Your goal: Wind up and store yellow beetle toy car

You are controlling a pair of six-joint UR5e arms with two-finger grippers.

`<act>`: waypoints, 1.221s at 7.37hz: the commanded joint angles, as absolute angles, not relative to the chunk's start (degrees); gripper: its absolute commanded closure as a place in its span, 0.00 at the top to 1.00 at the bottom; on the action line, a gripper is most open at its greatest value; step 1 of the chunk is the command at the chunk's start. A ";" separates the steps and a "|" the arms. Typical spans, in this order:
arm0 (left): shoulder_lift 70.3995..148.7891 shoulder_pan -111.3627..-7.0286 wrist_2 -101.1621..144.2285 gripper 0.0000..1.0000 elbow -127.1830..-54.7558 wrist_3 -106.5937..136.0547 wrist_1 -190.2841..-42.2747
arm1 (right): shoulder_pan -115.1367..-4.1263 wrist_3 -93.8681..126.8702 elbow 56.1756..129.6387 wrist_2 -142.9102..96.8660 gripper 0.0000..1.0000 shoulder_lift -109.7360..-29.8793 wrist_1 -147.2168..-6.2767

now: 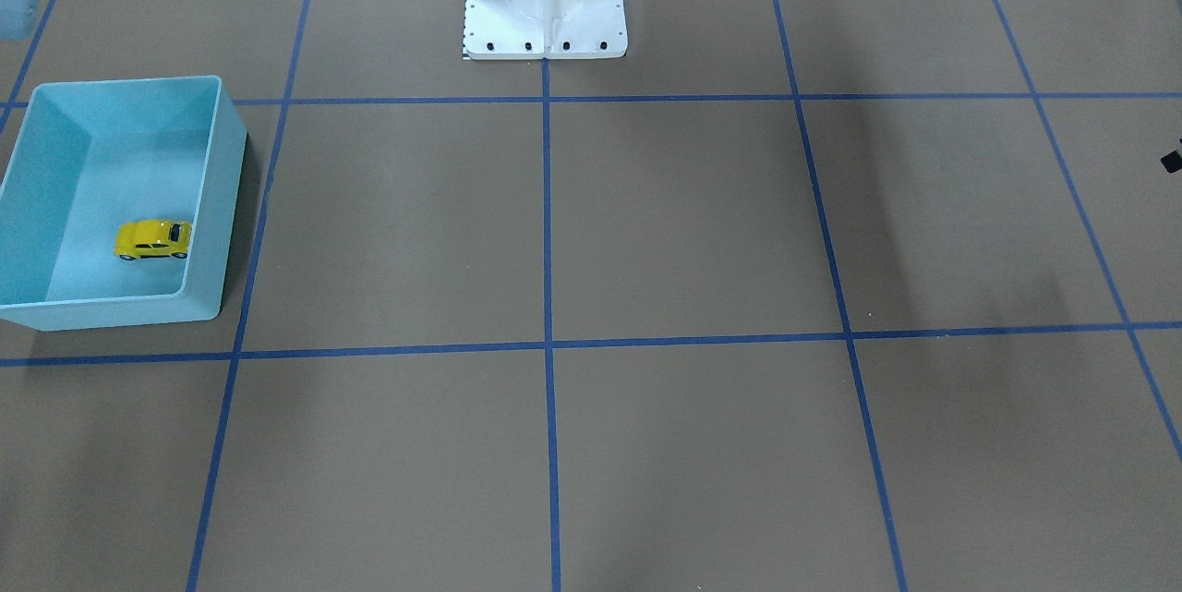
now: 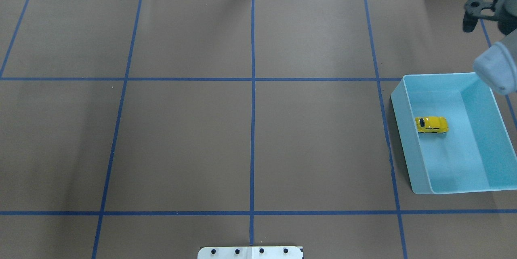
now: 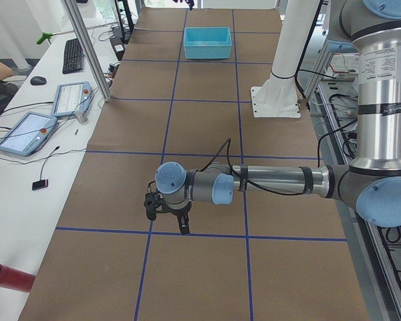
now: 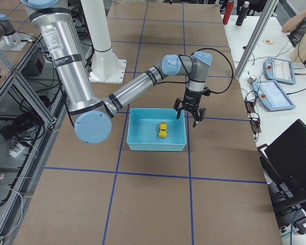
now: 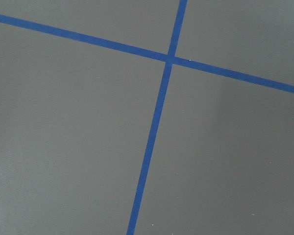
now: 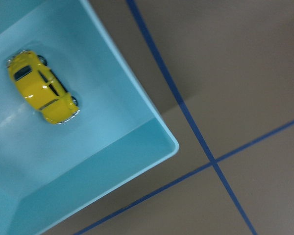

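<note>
Brown table (image 2: 181, 150) gridded with blue tape (image 2: 253, 129) carries a light blue bin (image 2: 408, 142) and white pedestal base (image 1: 545, 19)

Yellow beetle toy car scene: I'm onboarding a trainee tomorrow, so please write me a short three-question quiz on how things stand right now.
1. True or false: the yellow beetle toy car sits inside the light blue bin.
2. Pick one. The right gripper is:
A) clamped on the car
B) apart from the car, fingers spread, holding nothing
C) resting on the bin's floor
3. Fill in: the left wrist view shows only the brown table and two crossing ___.

Key: 1 true; 2 B; 3 blue lines.
</note>
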State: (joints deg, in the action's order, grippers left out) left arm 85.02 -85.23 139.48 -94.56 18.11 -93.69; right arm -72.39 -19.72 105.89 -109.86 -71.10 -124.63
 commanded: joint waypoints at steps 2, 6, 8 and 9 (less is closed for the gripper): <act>85.08 -85.08 139.48 1.00 -94.57 18.37 -93.69 | -82.66 6.33 103.99 -118.59 0.99 -79.84 -114.86; 84.99 -85.17 139.39 1.00 -94.39 18.37 -93.78 | -93.34 6.50 88.52 -131.66 0.99 -90.24 -88.65; 84.99 -85.25 139.39 1.00 -94.39 18.37 -93.69 | -93.34 6.50 86.23 -130.35 0.99 -89.91 -85.35; 84.99 -85.17 139.39 1.00 -94.31 18.37 -93.69 | -92.99 6.42 86.22 -129.04 0.99 -89.74 -85.43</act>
